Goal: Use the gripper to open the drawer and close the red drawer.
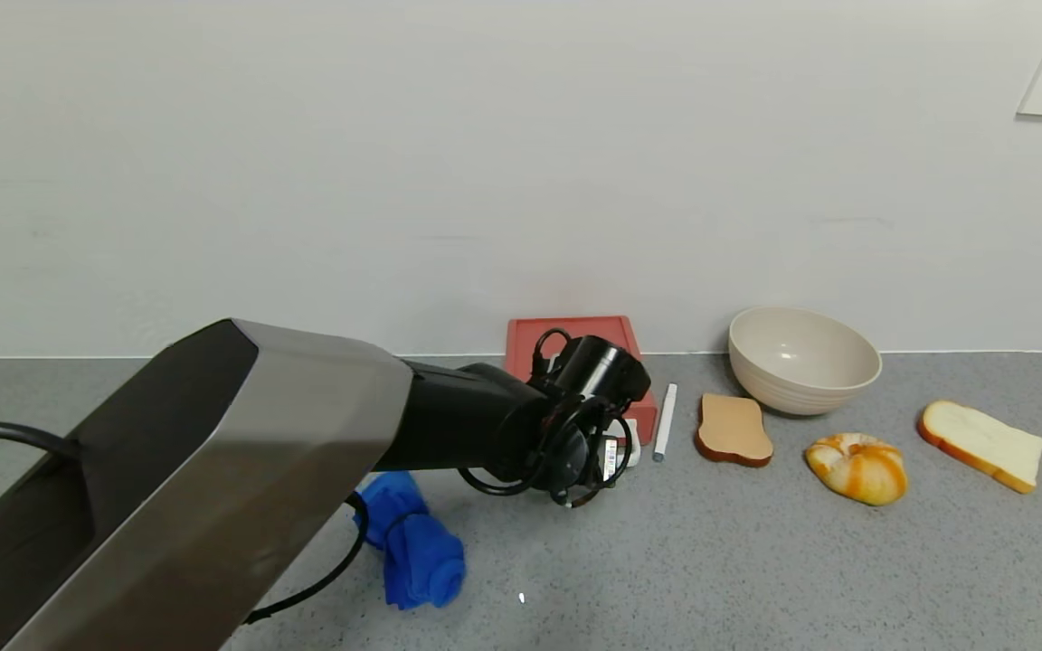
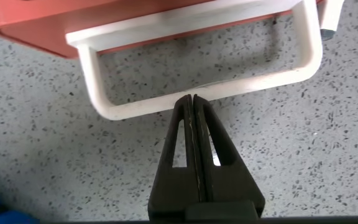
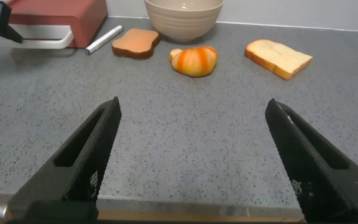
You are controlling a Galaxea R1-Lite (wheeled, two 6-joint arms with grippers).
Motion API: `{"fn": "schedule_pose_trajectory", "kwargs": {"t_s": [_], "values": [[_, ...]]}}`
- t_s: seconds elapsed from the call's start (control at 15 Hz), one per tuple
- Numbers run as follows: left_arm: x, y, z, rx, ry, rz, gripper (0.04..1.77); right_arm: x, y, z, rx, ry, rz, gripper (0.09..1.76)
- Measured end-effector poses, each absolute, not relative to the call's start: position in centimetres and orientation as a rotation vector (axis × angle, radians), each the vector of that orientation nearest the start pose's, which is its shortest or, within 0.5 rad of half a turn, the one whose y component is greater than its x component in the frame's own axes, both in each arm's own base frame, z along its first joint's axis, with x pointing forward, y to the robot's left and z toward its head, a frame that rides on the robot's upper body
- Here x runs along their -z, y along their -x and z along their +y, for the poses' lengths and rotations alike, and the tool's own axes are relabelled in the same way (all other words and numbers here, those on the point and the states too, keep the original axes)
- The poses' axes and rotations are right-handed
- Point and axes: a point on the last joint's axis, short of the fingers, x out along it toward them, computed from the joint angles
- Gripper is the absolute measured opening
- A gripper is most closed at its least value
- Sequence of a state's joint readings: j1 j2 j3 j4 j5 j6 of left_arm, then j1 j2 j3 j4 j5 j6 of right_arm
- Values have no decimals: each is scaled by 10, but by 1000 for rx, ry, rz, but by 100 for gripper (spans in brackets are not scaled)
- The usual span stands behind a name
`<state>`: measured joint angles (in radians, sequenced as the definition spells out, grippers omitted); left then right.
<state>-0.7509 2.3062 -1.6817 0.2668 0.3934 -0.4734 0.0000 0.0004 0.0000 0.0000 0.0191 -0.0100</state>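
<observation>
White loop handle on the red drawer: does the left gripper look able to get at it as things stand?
Probably yes. The left gripper sits shut with its tips at the white handle's front bar; nothing lies between them, though it would need to open to grasp.

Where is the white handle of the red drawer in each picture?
Head view: the white handle peeks out just right of the left gripper, in front of the red drawer.
Left wrist view: the handle loops across the top, with the shut gripper tips touching its front bar.
Right wrist view: the handle sits far off, top left.
Shared landmark: the red drawer.
</observation>
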Motion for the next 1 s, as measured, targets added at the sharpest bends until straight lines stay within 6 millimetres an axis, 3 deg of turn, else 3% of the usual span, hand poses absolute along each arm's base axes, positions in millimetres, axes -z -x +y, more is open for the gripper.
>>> {"fn": "schedule_pose_trajectory", "kwargs": {"t_s": [0.27, 0.53, 1.0], "values": [[-121, -323, -293, 150, -63, 819, 11, -75, 23, 0, -19, 10, 0, 171], [-154, -309, -281, 188, -53, 780, 11, -75, 23, 0, -19, 10, 0, 171], [-213, -268, -240, 405, -57, 665, 11, -75, 23, 1, -17, 10, 0, 171]]}}
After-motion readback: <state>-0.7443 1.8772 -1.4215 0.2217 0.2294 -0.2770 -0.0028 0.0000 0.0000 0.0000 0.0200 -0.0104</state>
